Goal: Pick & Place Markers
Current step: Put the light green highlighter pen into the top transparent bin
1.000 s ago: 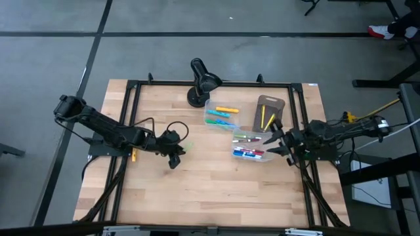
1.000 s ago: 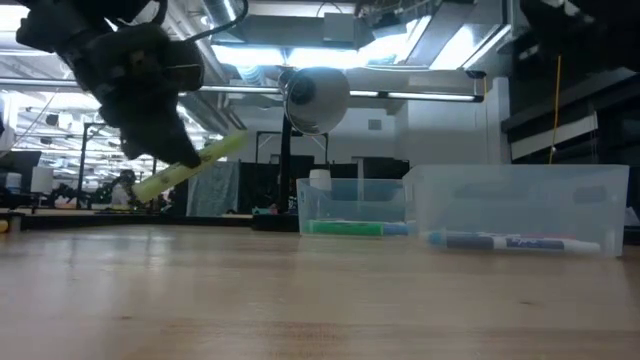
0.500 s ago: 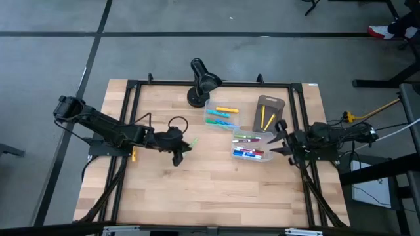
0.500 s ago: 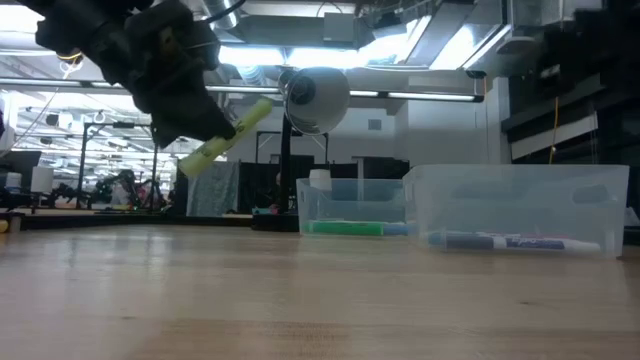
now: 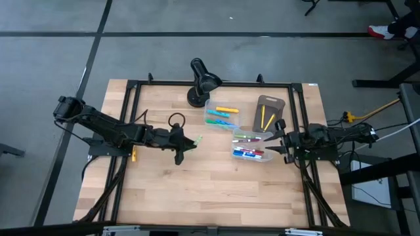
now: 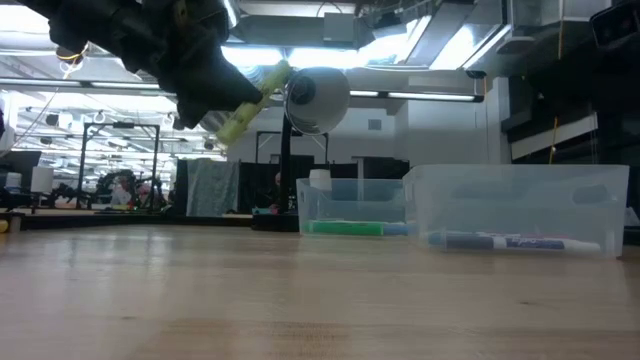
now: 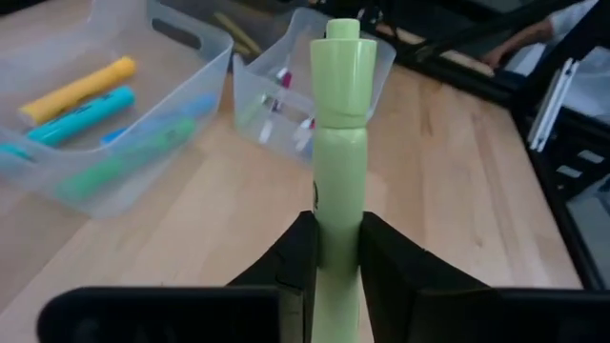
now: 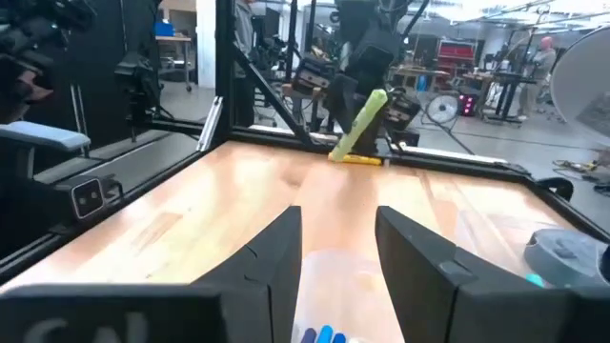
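We see the left gripper [image 5: 186, 145] over the middle of the table [image 5: 197, 190], clamped on a light green marker [image 5: 194, 141] that it holds up off the wood. In the left wrist view the two fingers [image 7: 295, 262] press both sides of the marker's barrel, with its capped end sticking out past them. In the low view the marker [image 6: 250, 100] hangs tilted, well above the tabletop.

Right of it lie two clear bins. The far bin [image 5: 220, 115] holds a yellow marker [image 5: 226, 109], plus green and blue ones. The near bin [image 5: 251, 147] holds a row of markers in pink, green, red and blue. Just right of the far bin, a grey-brown tray [image 5: 268, 113] carries two thin yellow sticks. A black desk lamp [image 5: 203, 81] stands at the far edge of the table.

The right gripper [image 5: 278, 145] waits just beside the near bin, at its right side, above the table edge. Its fingers [image 8: 272, 262] stand apart with nothing between them, and past them we see the held marker [image 8: 359, 124] across the table.
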